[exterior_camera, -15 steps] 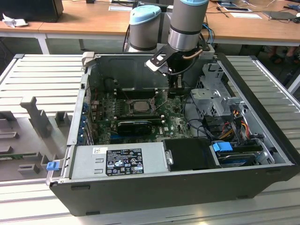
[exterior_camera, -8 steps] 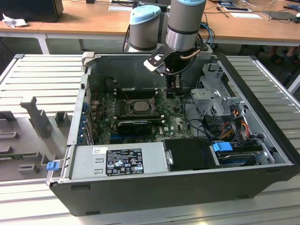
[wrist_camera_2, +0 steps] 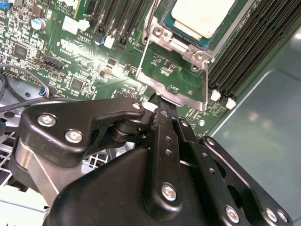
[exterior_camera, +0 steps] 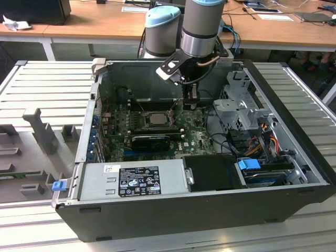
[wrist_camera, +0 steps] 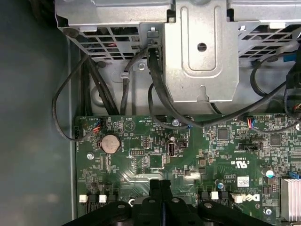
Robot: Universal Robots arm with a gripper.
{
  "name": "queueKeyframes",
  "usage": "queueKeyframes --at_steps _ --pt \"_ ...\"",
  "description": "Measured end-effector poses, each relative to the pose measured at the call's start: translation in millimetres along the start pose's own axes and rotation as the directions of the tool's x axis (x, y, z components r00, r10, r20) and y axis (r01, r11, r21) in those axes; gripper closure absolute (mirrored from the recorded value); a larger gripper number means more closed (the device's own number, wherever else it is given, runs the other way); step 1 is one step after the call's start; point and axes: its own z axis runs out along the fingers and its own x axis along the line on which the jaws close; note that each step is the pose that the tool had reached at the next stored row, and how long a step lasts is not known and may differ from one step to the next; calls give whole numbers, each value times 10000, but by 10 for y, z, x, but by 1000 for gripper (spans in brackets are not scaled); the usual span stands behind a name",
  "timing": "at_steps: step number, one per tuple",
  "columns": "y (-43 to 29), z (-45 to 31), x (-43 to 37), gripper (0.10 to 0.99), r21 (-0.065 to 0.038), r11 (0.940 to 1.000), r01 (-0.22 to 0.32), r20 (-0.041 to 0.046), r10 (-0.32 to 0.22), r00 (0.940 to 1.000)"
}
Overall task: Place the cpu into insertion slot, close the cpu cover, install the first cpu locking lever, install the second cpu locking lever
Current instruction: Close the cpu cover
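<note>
- On the power supply box (exterior_camera: 168,181) I see a black label (exterior_camera: 138,181) crowded with white print and marks, with a small white sticker (exterior_camera: 112,169) beside it. All of it is too fine for me to read.
- In the first wrist view, the green board (wrist_camera: 141,160) carries white lettering (wrist_camera: 241,165) and a board sticker (wrist_camera: 243,181).
- In the second wrist view, I see more lettering (wrist_camera_2: 70,44) on that board.
- The cpu (wrist_camera_2: 202,16) face is washed pale; I read nothing there.

I see the cpu (wrist_camera_2: 202,16) topped in pale, matt metal. The cpu cover (wrist_camera_2: 186,98) is bright bare metal, the gripper (wrist_camera_2: 159,101) is smooth black with a slight sheen, and the board (wrist_camera_2: 70,56) is glossy green.
</note>
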Motion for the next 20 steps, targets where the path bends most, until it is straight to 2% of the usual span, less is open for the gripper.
queueKeyframes --at_steps 4,7,8,10,12,20 --pt "-45 -1 -1 980 -96 10000 3 -2 -3 10000" --pt "-115 -1 -3 980 -304 9995 6 -6 -7 10000" --pt "-161 -2 -4 980 -423 9991 6 -9 -7 10000" --pt "-216 -2 -6 980 -525 9986 8 -12 -9 10000" --pt "-255 -2 -7 980 -549 9985 7 -14 -8 10000" --pt "-286 -2 -8 980 -528 9986 8 -13 -9 10000"
